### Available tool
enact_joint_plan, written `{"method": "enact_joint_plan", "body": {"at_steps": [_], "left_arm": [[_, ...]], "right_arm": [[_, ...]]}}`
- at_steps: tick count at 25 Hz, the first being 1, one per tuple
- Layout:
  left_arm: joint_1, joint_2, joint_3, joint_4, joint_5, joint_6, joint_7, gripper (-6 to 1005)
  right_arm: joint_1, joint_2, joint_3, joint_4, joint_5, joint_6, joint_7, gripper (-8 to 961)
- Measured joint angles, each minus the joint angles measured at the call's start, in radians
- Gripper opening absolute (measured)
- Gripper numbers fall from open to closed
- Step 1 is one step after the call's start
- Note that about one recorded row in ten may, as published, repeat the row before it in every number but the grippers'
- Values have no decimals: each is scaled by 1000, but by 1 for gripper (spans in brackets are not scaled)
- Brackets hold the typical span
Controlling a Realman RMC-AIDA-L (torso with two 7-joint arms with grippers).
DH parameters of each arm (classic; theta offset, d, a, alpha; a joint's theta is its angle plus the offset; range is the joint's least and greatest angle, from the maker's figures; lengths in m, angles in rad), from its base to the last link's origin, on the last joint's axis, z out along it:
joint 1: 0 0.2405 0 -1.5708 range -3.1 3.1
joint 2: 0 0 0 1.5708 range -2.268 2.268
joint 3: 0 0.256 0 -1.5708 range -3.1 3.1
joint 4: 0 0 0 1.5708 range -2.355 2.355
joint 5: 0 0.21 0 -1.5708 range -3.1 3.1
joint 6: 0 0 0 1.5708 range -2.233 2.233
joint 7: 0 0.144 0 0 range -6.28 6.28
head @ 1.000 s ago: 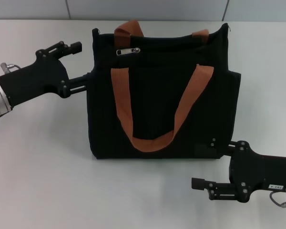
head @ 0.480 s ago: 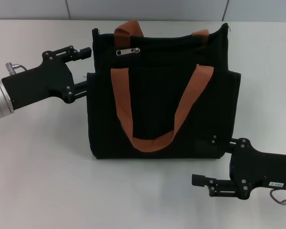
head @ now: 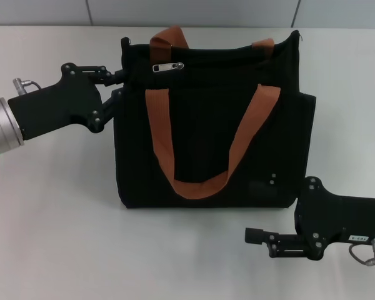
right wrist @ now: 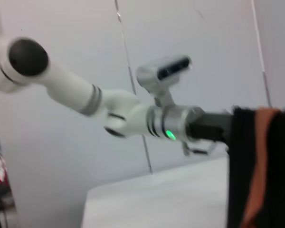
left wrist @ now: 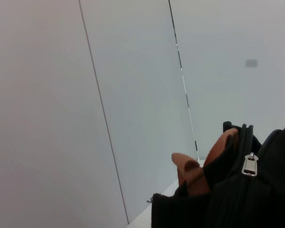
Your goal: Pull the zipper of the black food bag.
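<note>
The black food bag [head: 206,125] stands upright on the white table, its rust-orange handles [head: 165,150] spread over its front. The small silver zipper [head: 167,67] sits near the bag's top left, and also shows in the left wrist view as the zipper [left wrist: 249,164] on the bag [left wrist: 237,204]. My left gripper [head: 117,84] is closing, its fingertips at the bag's upper left edge, left of the zipper. My right gripper [head: 262,209] is open at the bag's lower right corner, one finger in front of the fabric and the other above the table.
The white table [head: 56,219] extends around the bag, with a grey wall behind it. In the right wrist view my left arm [right wrist: 133,114] reaches to the bag's edge [right wrist: 280,180].
My left gripper has moved right until its fingertips reach the bag's upper left edge. My right gripper has shifted slightly left and up against the lower right corner.
</note>
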Motion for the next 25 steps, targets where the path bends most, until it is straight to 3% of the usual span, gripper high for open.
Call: {"method": "enact_joint_plan", "body": {"at_steps": [10, 14, 22, 25], "left_arm": [[11, -8, -6, 7, -18, 35, 43, 45], [16, -9, -7, 7, -34, 46, 46, 30], [36, -12, -8, 6, -80, 83, 81, 24], [41, -14, -8, 5, -94, 94, 95, 24]], "right_arm": [[25, -1, -1, 31, 146, -207, 51, 773], [39, -3, -1, 26, 196, -224, 132, 773], [123, -6, -1, -57, 284, -205, 545, 767], [184, -18, -7, -95, 284, -137, 770, 762]]}}
